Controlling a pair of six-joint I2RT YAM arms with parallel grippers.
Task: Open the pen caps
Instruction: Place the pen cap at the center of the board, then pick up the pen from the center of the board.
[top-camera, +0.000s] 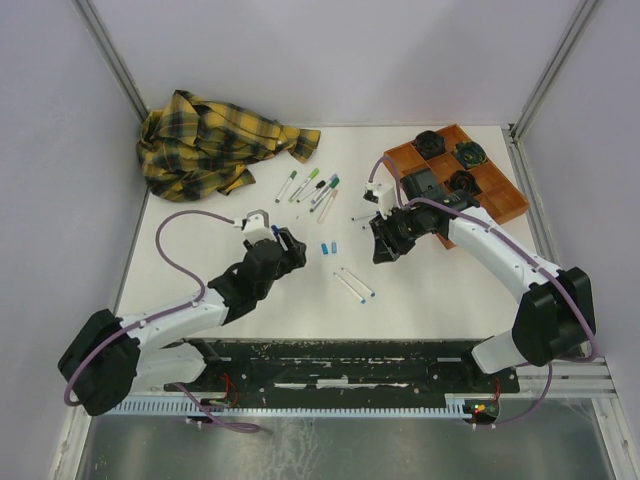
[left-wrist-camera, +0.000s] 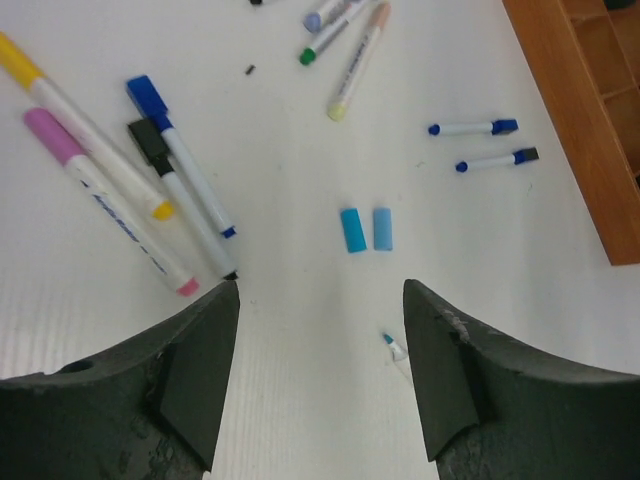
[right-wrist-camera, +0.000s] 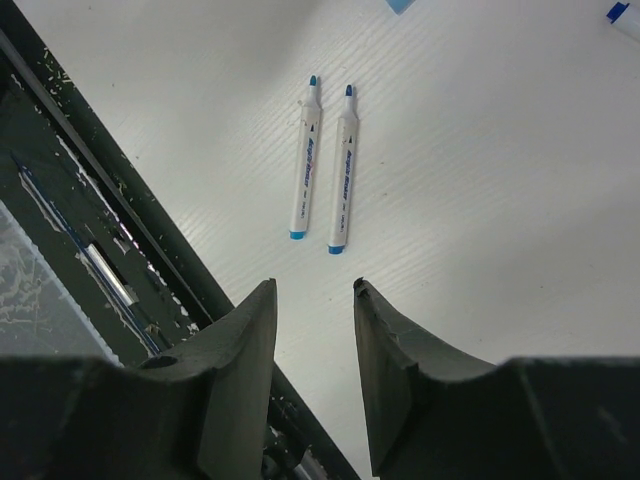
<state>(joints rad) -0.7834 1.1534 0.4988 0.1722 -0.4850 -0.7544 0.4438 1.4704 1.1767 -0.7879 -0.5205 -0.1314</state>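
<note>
Two blue caps (left-wrist-camera: 352, 230) are seen on the table (left-wrist-camera: 300, 150) ahead of the wide, empty left claw (left-wrist-camera: 320, 292); the right claw (right-wrist-camera: 314, 290) is set narrow, empty. Caps are judged light, stiff, slippery; best pinched across the sides.

White bench (top-camera: 430, 320) with a finely ribbed top, plain pale grey back wall (top-camera: 330, 60), matching side wall (top-camera: 50, 180) at left, slim aluminium post (top-camera: 110, 55) in the rear corner, scuffed black rail (top-camera: 350, 360) along the near edge, dull metal sheet (top-camera: 330, 445) below, soft even light
</note>
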